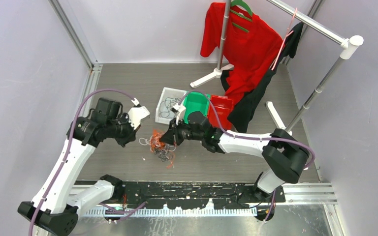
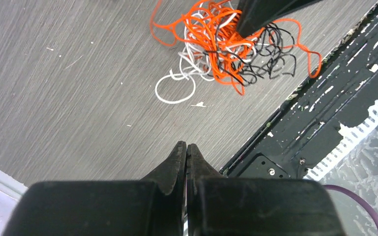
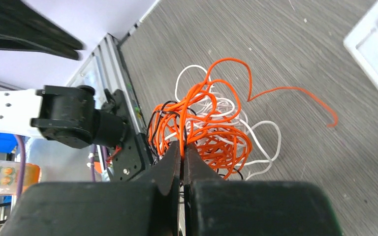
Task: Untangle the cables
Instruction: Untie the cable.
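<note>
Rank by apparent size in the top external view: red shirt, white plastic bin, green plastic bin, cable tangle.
1. Red fabric shirt on its hanger
2. White plastic bin and green plastic bin: look alike, green partly hidden
3. Tangled bunch of orange, black and white cables, slightly smaller

1. The bunch of thin, curly wire cables mixes bright orange, white and black strands
2. The flat laminate table top is grey with a fine streaked wood-grain pattern
3. The small plastic bins are plain: a white bin, a green bin and a red bin
4. The hanging cloth shirt is red, its plastic hanger is green, and the draped garment is black
5. The left arm and right arm have white shells and black joints; the ribbed hose is purple
6. The metal base plate is black, flecked with white chips
</note>
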You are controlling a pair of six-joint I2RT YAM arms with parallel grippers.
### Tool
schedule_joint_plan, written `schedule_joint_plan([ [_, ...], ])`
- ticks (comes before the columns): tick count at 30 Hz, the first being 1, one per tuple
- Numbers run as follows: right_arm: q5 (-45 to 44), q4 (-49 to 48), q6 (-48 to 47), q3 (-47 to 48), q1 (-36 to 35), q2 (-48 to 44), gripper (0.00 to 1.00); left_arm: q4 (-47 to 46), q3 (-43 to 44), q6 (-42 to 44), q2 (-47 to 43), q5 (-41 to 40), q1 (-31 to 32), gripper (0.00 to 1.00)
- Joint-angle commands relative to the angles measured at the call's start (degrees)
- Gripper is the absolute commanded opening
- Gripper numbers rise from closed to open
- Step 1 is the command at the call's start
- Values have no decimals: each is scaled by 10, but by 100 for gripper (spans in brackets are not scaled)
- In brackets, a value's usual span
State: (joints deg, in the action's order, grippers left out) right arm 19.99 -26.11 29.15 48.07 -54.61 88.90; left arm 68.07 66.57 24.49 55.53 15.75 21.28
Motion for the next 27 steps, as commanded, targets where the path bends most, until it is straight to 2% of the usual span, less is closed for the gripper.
schedule_joint_plan([
  [1, 2, -25, 16, 1, 3, -1, 1, 31, 12, 9, -25, 59, -3, 7],
  [2, 9, -37, 23, 4, 2, -2, 1, 31, 5, 7, -25, 97, -2, 19],
  [3, 17, -48, 32, 8, 3, -2, 1, 27, -1, 0, -23, 127, -3, 37],
  [4, 28, -60, 41, 14, 2, -1, 1, 21, -2, -13, -21, 143, -3, 48],
  [7, 50, -94, 76, 24, 2, 0, 1, -13, 3, -66, -10, 153, -3, 60],
  [12, 60, -182, 139, 7, 4, 0, 1, -23, 13, -73, 5, 137, -7, 62],
  [15, 74, -240, 180, 2, 6, 14, 1, -42, 10, -83, 2, 132, -13, 60],
  [19, 88, -274, 206, 12, 7, 29, 1, -87, 1, -104, -12, 127, -13, 51],
  [21, 88, -276, 210, 11, 6, 30, 1, -106, -3, -106, -18, 106, -13, 40],
  [25, 79, -251, 198, -8, 15, 13, 1, -105, -2, -84, -28, 83, -13, 6],
  [26, 74, -250, 201, -19, 23, 8, 1, -102, -2, -77, -31, 75, -13, 1],
  [27, 71, -259, 211, -33, 35, 6, 1, -98, -3, -66, -34, 66, -13, 0],
])
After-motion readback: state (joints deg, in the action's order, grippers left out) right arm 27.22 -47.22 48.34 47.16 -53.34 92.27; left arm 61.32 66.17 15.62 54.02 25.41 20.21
